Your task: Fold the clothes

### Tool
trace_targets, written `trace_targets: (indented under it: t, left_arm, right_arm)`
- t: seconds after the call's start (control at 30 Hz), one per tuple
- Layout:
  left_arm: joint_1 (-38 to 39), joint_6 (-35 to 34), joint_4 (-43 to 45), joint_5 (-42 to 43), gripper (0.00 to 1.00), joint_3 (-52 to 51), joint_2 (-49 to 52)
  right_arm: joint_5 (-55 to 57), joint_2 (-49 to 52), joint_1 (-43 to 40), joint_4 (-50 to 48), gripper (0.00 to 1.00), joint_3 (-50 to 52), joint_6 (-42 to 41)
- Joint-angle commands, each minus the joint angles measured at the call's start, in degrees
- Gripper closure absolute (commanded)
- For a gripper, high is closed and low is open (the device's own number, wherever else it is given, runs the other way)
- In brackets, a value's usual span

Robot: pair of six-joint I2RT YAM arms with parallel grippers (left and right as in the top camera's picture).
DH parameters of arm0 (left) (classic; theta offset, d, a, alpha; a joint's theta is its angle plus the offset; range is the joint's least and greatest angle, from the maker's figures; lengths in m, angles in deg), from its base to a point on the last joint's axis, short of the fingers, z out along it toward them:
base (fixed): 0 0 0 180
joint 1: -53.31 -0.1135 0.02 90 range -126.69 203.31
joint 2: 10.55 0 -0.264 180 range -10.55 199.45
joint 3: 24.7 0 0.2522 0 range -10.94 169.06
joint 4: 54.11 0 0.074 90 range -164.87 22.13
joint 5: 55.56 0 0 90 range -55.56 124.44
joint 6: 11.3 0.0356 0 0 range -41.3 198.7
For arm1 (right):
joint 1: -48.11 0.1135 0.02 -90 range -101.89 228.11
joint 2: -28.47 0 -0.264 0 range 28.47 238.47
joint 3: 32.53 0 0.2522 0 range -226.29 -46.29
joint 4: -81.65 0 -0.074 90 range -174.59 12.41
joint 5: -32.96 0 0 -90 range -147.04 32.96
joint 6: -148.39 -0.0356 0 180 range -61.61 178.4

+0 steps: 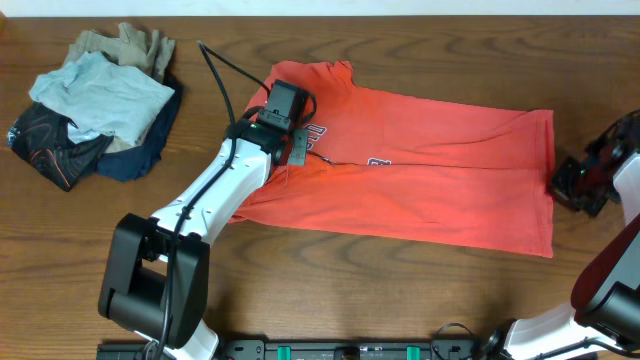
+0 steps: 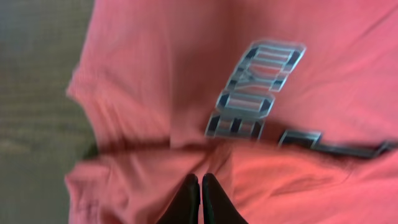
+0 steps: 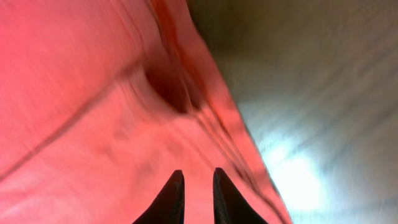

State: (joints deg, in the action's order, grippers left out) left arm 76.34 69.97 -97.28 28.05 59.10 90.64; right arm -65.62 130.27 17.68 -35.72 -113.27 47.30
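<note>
The coral-red T-shirt (image 1: 440, 170) lies spread across the middle of the table, one layer folded over the lower half of its white lettering (image 2: 258, 90). My left gripper (image 1: 298, 148) sits over the shirt's left part just below the lettering. In the left wrist view its fingers (image 2: 200, 177) are pressed together above the red cloth (image 2: 143, 74), holding nothing. My right gripper (image 1: 560, 185) is at the shirt's right edge. Its fingers (image 3: 198, 173) are a narrow gap apart with red cloth (image 3: 74, 93) between and under them. The small white tag is not in view.
A heap of light-blue, tan, navy and black garments (image 1: 95, 105) lies at the far left of the brown wooden table (image 1: 400, 290). A black cable (image 1: 222, 80) runs from the left wrist toward the back edge. Bare wood shows beside the shirt in the right wrist view (image 3: 323, 93).
</note>
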Motion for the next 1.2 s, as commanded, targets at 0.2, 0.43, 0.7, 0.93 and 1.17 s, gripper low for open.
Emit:
trace_targets:
  t: [0.2,0.43,0.7,0.93,1.17]
  left_arm:
    - [-4.24,-4.55,-5.03,-0.31,0.94,-2.14,0.81]
    - [-10.56,-6.62,-4.61,3.39,0.93,-2.34,2.67]
    - [-14.75,-7.89,-6.03,9.33,0.93,-2.34,8.50]
    - [-15.30,-10.19,-15.89,12.15,0.93,-2.34,13.00]
    - [-15.30,-13.68,-29.29,13.57,0.94,-2.34,13.05]
  right_arm:
    - [0.33,0.44,-0.24,2.05,0.86,2.40,2.51]
    - [-1.14,0.44,1.27,-1.53,0.86,8.26,7.37]
    - [0.59,0.44,1.90,-8.26,0.86,15.32,8.74]
    - [12.70,0.44,0.26,-8.81,0.82,16.70,5.29]
    - [17.16,0.44,-3.43,-9.31,0.82,14.82,4.26]
